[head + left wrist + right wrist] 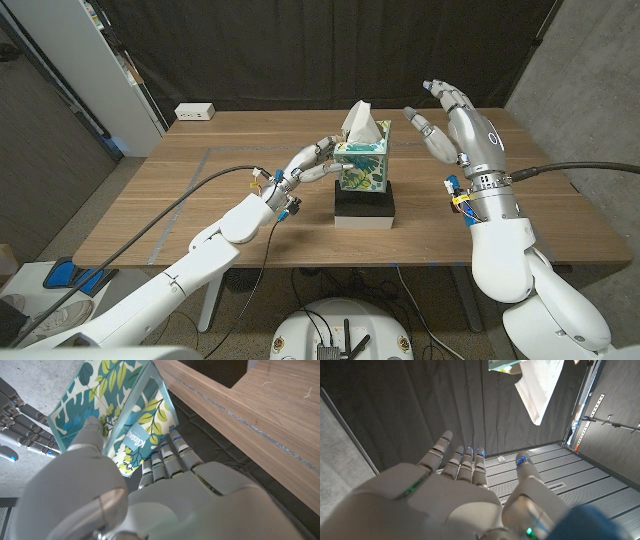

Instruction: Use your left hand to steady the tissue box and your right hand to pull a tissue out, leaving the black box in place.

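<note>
Left hand on the tissue box, right hand spread and waiting beside it

Nearest us, the left hand (305,166) reaches in across the bench (180,200) and grips the tissue box (362,165), fingers (172,452) laid along its left side and thumb pressed on the leafy panel in the left wrist view; the box sits right at its fingertips, perched on top of the black box (364,205), which lies flat on the wood below. On the other side the right hand (452,128) is raised clear of the bench, fingers apart, holding nothing, with the box just off its fingertips and a gap between them. A white tissue (358,122) stands up from the box top, untouched. Further back, at the far bench edge beyond the left hand, sits a white power strip (195,112)
</note>
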Action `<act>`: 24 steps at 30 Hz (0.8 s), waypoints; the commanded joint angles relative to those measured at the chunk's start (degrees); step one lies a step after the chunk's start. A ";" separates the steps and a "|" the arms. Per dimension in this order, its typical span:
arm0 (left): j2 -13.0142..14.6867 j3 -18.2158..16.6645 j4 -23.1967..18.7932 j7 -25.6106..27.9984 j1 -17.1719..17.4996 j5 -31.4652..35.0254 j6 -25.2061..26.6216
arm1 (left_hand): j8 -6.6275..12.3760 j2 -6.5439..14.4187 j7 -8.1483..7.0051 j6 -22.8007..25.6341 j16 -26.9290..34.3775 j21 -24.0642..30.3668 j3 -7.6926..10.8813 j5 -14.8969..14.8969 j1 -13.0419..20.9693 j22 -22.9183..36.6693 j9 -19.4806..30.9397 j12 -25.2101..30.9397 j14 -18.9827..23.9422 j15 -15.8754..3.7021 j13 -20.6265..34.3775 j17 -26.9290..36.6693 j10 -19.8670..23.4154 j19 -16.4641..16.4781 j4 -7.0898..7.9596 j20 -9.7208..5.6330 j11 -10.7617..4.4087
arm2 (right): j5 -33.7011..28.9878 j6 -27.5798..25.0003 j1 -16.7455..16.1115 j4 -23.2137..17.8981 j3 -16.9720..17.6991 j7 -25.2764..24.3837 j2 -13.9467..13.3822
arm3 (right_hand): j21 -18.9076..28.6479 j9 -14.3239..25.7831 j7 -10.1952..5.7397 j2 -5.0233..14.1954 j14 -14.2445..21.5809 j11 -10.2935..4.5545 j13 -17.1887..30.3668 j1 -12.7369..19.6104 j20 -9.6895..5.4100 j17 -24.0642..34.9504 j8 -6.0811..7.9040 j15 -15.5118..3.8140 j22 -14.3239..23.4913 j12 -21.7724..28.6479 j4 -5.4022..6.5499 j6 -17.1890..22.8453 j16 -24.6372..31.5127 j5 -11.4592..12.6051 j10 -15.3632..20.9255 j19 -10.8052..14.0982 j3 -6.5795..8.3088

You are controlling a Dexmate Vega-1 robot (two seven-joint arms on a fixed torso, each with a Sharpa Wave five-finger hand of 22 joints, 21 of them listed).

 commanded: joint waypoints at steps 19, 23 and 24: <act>-0.94 0.23 2.02 -1.32 -0.90 -0.26 -2.22 | 0.36 0.22 -0.21 0.05 -0.04 -0.18 0.78 0.49 -0.43 0.18 0.07 -0.19 -0.68 -2.27 0.33 0.11 -0.51 -0.25 0.04 0.13 0.02 | -2.96 -0.05 5.98 -0.39 -4.59 5.80 -2.19 | -0.27 0.33 0.05 -0.04 -0.46 0.34 0.24 1.07 0.09 0.06 0.99 0.18 0.28 -0.01 -0.72 2.93 -0.46 0.36 -0.35 -0.05 -0.39; -1.10 0.17 2.45 -1.33 -1.03 -0.49 -2.38 | 0.37 0.22 -0.16 0.06 -0.04 -0.19 0.82 0.49 -0.47 0.18 0.06 -0.18 -0.68 -2.28 0.34 0.10 -0.49 -0.28 0.04 0.16 -0.01 | -2.01 0.42 7.50 0.05 -5.14 6.76 -2.35 | -0.33 0.36 -0.02 -0.07 -0.52 0.05 0.24 1.10 -0.12 0.06 1.00 -0.12 0.29 0.00 -0.73 3.06 -0.49 0.35 -0.38 -0.18 -0.46; -1.15 0.15 2.57 -1.34 -1.05 -0.60 -2.45 | 0.37 0.26 -0.20 0.02 -0.07 -0.19 0.84 0.49 -0.53 0.18 0.06 -0.14 -0.80 -2.26 0.34 0.12 -0.40 -0.30 0.07 0.18 -0.33 | -1.92 0.34 7.92 0.14 -5.41 7.02 -2.29 | -0.32 0.37 0.04 -0.07 -0.48 -0.10 0.24 1.10 -0.11 0.06 1.01 -0.15 0.29 0.01 -0.71 3.12 -0.48 0.34 -0.36 -0.16 -0.48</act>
